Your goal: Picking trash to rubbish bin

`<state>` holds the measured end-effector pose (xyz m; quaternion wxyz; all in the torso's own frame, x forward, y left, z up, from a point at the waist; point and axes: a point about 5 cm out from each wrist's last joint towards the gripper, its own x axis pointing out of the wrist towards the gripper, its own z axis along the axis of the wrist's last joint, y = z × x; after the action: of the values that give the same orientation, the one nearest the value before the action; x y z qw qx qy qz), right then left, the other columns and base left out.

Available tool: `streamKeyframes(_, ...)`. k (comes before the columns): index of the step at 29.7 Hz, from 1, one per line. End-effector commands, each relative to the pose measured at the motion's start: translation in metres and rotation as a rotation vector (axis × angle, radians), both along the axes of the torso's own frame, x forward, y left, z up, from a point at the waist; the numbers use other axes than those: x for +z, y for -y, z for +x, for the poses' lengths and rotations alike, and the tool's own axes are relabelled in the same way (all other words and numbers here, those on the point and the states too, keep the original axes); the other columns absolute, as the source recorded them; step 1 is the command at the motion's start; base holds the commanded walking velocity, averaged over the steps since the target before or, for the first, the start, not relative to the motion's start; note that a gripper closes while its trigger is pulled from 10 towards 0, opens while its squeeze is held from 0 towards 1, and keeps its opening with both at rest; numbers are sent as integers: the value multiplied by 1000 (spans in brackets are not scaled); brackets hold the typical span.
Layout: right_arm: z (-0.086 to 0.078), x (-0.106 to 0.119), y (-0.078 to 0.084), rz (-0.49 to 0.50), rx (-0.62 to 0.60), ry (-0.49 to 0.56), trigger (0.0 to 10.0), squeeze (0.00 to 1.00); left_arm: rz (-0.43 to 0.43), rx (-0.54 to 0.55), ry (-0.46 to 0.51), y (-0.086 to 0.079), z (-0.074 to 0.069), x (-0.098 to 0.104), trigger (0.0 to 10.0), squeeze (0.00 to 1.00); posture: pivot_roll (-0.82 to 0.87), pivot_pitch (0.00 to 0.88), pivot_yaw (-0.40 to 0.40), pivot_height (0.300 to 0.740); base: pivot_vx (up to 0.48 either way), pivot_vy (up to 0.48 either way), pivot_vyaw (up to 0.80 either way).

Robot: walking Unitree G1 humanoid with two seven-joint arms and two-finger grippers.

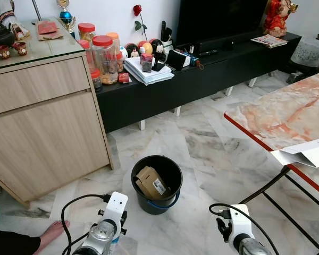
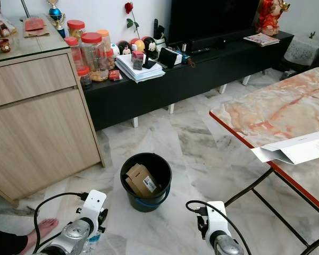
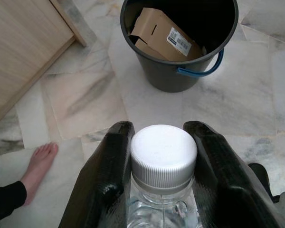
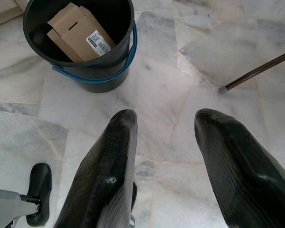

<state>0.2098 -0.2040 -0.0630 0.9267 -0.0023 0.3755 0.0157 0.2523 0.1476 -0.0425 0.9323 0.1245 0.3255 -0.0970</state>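
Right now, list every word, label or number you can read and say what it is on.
None can be read.
White barcode label on the cardboard box in the black bucket: print too small.
Magazine on the TV bench: cover text blurred.
Red-lidded jars: no readable labels.
Bottle in the left gripper: plain white cap.

Both silver arms reach forward and down, low in the head views. The left pincer [image 3: 161, 190] has its two black fingers [image 3: 107, 180] closed against the neck of a clear bottle [image 3: 164, 156], just under its white cap. The right pincer [image 4: 166, 156] holds nothing, its fingers [image 4: 109, 171] spread apart, pointing down at the floor.
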Motion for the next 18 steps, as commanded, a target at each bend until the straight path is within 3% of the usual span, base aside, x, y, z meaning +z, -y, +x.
streamKeyframes(1, 3, 2, 1, 0, -3, 14, 10000, 0, 16, -3, 9, -1, 2, 2, 10000, 0, 51, 8, -77, 740, 292, 0, 0)
streamKeyframes(18, 5, 3, 0, 0, 3, 17, 10000, 0, 19, 5, 9, -2, 2, 2, 10000, 0, 50, 31, -78, 740, 336, 0, 0)
